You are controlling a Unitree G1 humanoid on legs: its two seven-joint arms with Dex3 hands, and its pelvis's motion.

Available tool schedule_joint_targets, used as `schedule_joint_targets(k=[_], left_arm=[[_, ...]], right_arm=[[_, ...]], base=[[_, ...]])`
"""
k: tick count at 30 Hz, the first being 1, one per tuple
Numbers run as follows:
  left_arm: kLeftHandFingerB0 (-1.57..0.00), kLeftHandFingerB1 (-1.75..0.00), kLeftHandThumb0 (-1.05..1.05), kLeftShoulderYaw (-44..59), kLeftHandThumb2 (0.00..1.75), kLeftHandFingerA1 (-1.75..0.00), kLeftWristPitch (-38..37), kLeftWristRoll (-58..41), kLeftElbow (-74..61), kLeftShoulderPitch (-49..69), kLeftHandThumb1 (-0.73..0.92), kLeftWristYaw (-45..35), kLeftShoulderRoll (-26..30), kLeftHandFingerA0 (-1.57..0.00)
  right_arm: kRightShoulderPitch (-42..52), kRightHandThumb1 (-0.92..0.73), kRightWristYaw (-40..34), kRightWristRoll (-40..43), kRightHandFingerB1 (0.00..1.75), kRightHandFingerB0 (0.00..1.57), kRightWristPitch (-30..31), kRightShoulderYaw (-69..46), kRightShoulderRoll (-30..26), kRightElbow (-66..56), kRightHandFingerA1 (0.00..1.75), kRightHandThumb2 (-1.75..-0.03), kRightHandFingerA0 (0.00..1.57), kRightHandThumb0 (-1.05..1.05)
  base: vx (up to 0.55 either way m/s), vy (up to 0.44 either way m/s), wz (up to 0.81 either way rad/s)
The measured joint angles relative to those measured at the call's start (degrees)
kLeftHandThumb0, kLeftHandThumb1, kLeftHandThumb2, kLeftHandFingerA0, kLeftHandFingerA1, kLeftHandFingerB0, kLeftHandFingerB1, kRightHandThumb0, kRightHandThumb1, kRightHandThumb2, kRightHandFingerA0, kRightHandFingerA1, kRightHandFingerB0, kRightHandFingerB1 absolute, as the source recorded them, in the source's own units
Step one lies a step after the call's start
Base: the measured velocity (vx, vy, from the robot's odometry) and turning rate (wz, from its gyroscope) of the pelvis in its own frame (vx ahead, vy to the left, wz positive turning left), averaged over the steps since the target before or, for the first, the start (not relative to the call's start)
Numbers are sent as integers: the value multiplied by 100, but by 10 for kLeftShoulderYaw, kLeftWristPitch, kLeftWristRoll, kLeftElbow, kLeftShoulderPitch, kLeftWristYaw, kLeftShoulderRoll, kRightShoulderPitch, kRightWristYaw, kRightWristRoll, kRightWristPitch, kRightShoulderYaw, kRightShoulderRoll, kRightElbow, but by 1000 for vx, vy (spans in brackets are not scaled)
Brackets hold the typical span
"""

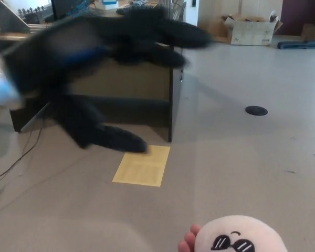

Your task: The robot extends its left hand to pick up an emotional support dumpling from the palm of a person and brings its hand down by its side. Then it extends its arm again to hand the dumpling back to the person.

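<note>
While the floor [241,168] fills most of the head view as a wide grey surface, the desk [121,84] stands at the far left part of it, dark on its sides with a brown front panel, and some monitors and cables are on its top. A large part of this desk is covered by the left hand [102,68], which comes in from the left edge of the picture and is very blurred. It is black, with a bit of blue near the wrist. Its fingers are spread wide apart: two thick fingers point to the right in front of the top right corner of the desk, and the thumb points down and to the right, with its tip just above the far left corner of the yellow sheet. The hand holds nothing. It is well apart from the dumpling.

A cardboard box [247,29] lies far behind on the floor, near the back wall. The yellow sheet [143,165] lies flat on the floor, just in front of the right front corner of the desk. A small black round disc [256,110] is on the floor to the right of the desk, well apart from it.

The dumpling [240,236] is at the bottom edge of the picture, right of the middle. It is white and round, with a face wearing black sunglasses. It rests on a person's hand [188,242], of which only some fingertips show at the left side of the dumpling
</note>
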Motion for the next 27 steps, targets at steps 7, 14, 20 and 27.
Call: schedule_joint_targets(k=[7,14,20,27], left_arm=[[-1,-29,-82,-120,54,-30,41,35,-42,-70,45,-45,-1,-6],[0,-33,-58,-218,84,-33,76,74,-50,-138,31,-106,-3,0],[-6,-7,-94,-272,73,-10,102,105,-53,-163,33,-150,-4,-6],[-2,-7,-96,-312,78,-13,121,142,-53,-185,36,-196,-8,-2]], right_arm=[[16,-45,-9,-1,44,33,-7,5,0,5,62,-75,77,-50],[20,-44,-6,1,44,32,-14,7,0,9,62,-75,76,-51],[21,-46,-1,2,44,23,-17,7,0,9,61,-77,65,-56],[18,-56,-5,-3,41,47,-22,17,-6,11,49,-56,57,-43]], base=[[0,0,0],[0,0,0],[0,0,0],[0,0,0]])
